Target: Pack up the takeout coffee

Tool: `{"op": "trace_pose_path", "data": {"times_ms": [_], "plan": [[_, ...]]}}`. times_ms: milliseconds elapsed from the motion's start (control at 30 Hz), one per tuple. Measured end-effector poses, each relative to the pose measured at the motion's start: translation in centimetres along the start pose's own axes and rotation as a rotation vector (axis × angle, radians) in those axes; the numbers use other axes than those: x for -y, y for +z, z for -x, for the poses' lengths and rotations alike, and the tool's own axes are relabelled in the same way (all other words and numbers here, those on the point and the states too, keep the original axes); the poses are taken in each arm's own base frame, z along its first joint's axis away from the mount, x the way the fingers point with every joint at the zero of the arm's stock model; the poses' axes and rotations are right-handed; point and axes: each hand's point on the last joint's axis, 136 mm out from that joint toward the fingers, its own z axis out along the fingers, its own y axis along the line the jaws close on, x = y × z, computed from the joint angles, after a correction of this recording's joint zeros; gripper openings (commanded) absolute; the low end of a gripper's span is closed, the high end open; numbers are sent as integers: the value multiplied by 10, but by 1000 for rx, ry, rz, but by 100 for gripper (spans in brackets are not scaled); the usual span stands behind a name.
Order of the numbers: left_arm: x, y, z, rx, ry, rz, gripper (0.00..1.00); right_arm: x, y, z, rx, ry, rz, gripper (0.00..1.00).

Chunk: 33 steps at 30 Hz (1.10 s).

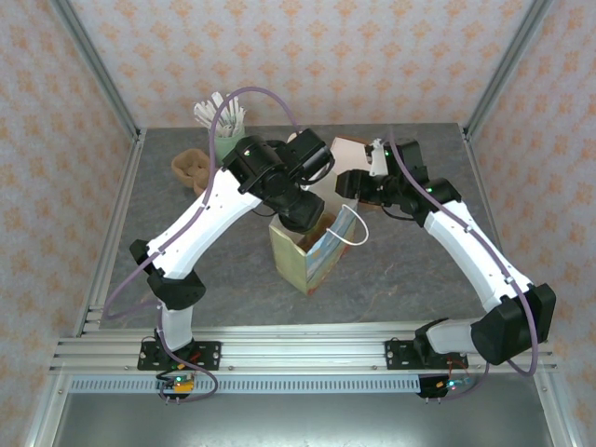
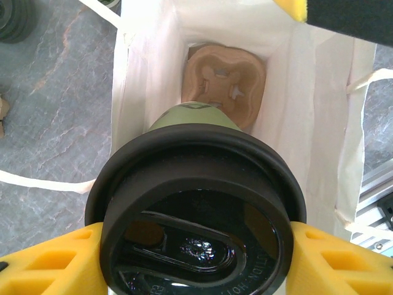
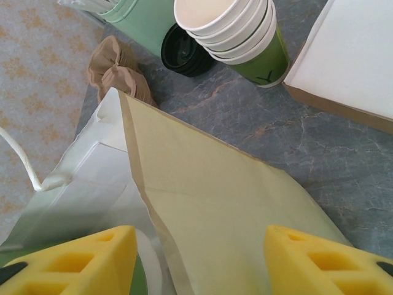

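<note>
- From above, the left pincer hangs over the open paper bag at mid-table. The right pincer sits at the bag's far rim.
- At the left wrist, yellow fingers clamp the coffee cup by its black lid over the bag's mouth. A cardboard carrier lies at the bottom.
- At the right wrist, the fingers stand apart astride the bag's edge, gripping nothing.

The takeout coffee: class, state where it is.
Left wrist view: the takeout coffee is gripped by the left end effector, over the cardboard carrier inside the bag.
</note>
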Motion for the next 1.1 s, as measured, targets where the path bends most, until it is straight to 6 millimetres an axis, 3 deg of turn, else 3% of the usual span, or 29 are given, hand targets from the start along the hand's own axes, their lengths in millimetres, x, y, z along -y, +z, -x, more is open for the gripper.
{"op": "trace_pose_path", "data": {"times_ms": [500,1100], "plan": [[-1,-4,-2,5,-24,-6,42,21,-2,7,46,-38,-118,71],[3,-1,-4,-13,-22,-23,39,31,-20,19,126,-83,-217,73]]}}
